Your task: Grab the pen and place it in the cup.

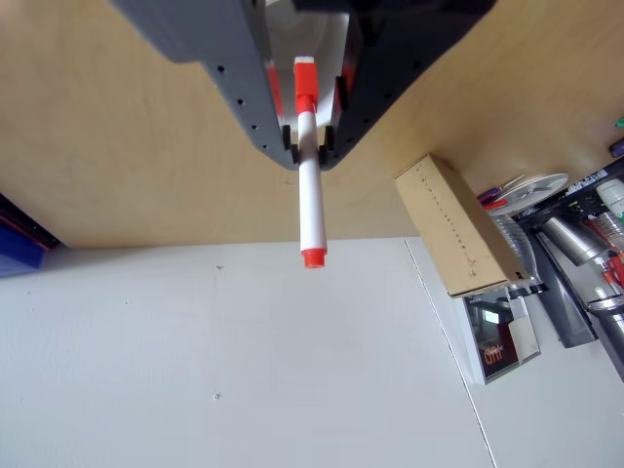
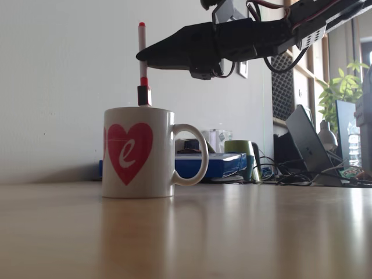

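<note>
In the fixed view the pen (image 2: pixel 142 40) stands upright directly over the cup (image 2: pixel 139 152), a white mug with a pink heart and its handle to the right. The pen's lower end is at the mug's rim. My gripper (image 2: pixel 141 57) reaches in level from the right and is shut on the pen's middle. In the other view the gripper (image 1: pixel 309 146) clamps the white barrel (image 1: pixel 310 205) just past the orange-red cap. The small red end tip points towards the camera.
Behind the mug in the fixed view are a blue box (image 2: pixel 212 165), a green cup (image 2: pixel 241 148), a laptop (image 2: pixel 308 142), cables and a plant (image 2: pixel 343 87). The other view has a cardboard box (image 1: pixel 458 224) on the wooden table (image 1: pixel 117 146) and clutter at the right.
</note>
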{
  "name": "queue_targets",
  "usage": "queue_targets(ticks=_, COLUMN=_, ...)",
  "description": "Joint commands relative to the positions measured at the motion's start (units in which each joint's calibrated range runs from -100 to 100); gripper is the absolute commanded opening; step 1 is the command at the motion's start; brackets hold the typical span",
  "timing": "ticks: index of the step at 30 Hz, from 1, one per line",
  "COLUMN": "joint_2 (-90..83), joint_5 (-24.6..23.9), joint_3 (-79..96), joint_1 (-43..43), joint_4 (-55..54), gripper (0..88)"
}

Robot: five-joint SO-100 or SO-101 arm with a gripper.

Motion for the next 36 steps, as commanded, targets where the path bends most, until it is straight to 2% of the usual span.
queue_targets(ticks=1, joint_2=1.1, joint_5=0.3, joint_3=-2.2, joint_1=1.2, joint_4=-3.3, gripper=1.0)
queue_targets(ticks=15, joint_2=1.6, joint_5=0.3, joint_3=-1.5, joint_1=1.4, joint_4=-3.5, gripper=2.2)
queue_targets(ticks=21, joint_2=1.6, joint_5=0.3, joint_3=-1.5, joint_1=1.9, joint_4=-3.0, gripper=13.5)
queue_targets(ticks=36, joint_2=1.5, joint_5=0.3, joint_3=-0.6, joint_1=1.9, joint_4=-3.6, gripper=13.5)
